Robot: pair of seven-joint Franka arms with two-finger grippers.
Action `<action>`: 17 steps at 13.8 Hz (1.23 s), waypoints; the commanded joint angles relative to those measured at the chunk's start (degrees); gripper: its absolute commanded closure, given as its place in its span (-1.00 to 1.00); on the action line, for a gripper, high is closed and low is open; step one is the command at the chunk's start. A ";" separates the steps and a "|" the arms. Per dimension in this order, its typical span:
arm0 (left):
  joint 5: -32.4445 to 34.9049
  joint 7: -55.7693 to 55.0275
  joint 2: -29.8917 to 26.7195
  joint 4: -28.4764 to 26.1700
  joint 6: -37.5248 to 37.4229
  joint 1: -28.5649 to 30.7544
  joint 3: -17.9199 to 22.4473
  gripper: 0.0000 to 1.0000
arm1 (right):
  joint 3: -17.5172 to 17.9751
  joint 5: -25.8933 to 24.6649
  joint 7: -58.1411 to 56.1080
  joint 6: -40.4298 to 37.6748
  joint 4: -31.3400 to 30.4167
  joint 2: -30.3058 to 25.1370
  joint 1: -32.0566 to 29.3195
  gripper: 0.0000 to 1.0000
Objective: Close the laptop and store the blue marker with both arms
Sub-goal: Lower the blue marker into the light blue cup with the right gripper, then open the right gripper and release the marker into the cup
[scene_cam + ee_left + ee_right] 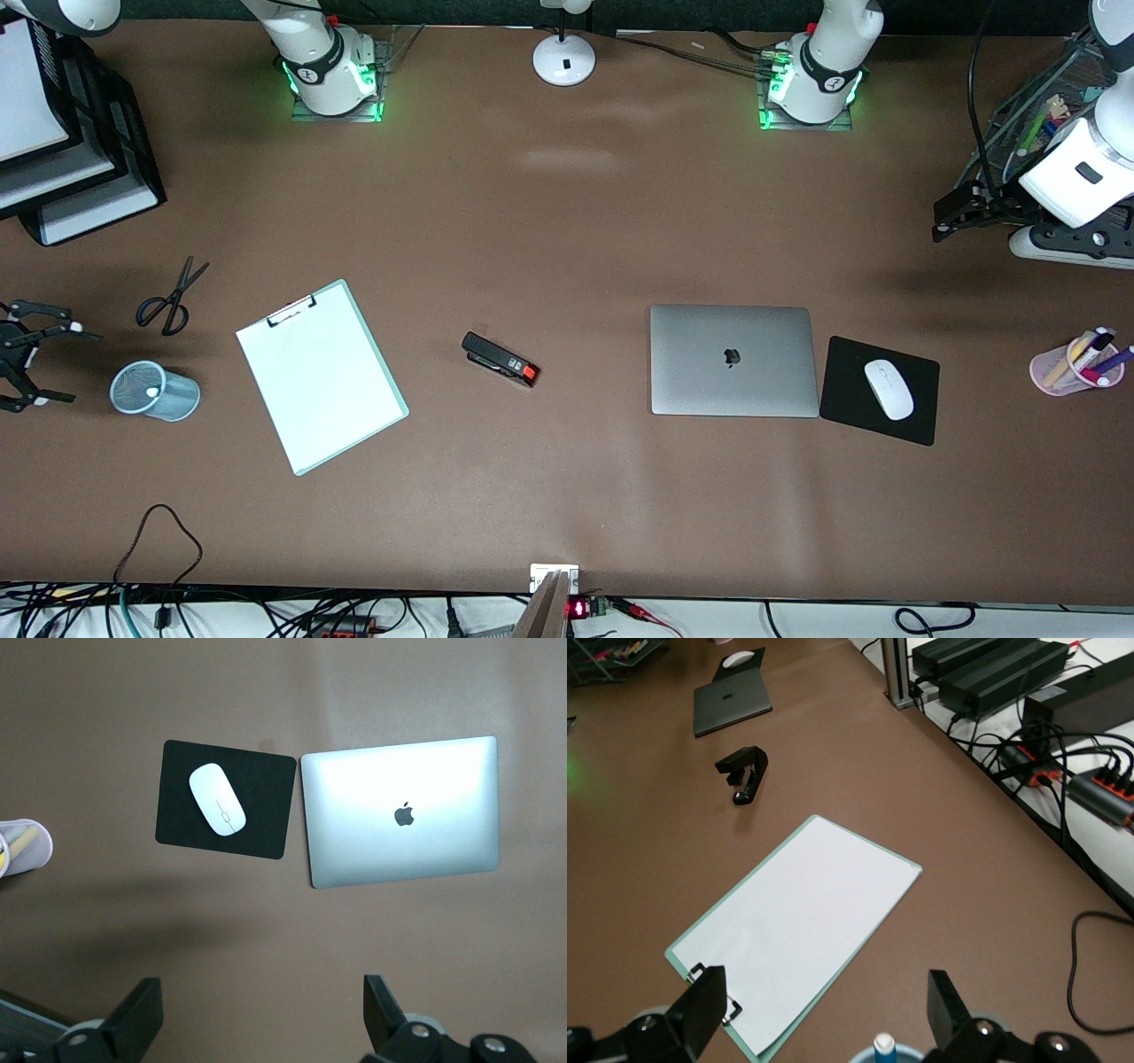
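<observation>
With the laptop (732,360) already lying lid-down, what's left hinges on the blue marker (884,1048): it stands upright in the mesh cup (155,390), directly below the right gripper (824,1020), whose jaws are spread wide and empty. Left gripper (264,1020) hangs open well above the desk, waiting, so the right arm is clearly nearer.

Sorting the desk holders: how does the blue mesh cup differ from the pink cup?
The blue mesh cup sits at the right arm's end and shows only one white-tipped marker; the pink cup sits at the left arm's end, crowded with pens. Both stand upright.
</observation>
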 commanded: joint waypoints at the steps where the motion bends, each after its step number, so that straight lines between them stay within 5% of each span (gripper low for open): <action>1: -0.45 1.14 0.90 2.03 -1.57 0.11 0.03 -1.00 | -0.11 -4.42 6.37 -1.58 2.40 -3.40 3.65 -1.00; 12: -0.36 1.32 1.78 2.12 -1.05 0.81 0.12 -1.00 | -0.47 -16.11 33.95 -0.35 2.40 -9.74 19.02 -1.00; 17: -0.27 1.23 1.69 2.29 -0.70 0.20 -0.15 -1.00 | -0.55 -26.48 56.44 0.09 2.49 -9.92 24.92 -1.00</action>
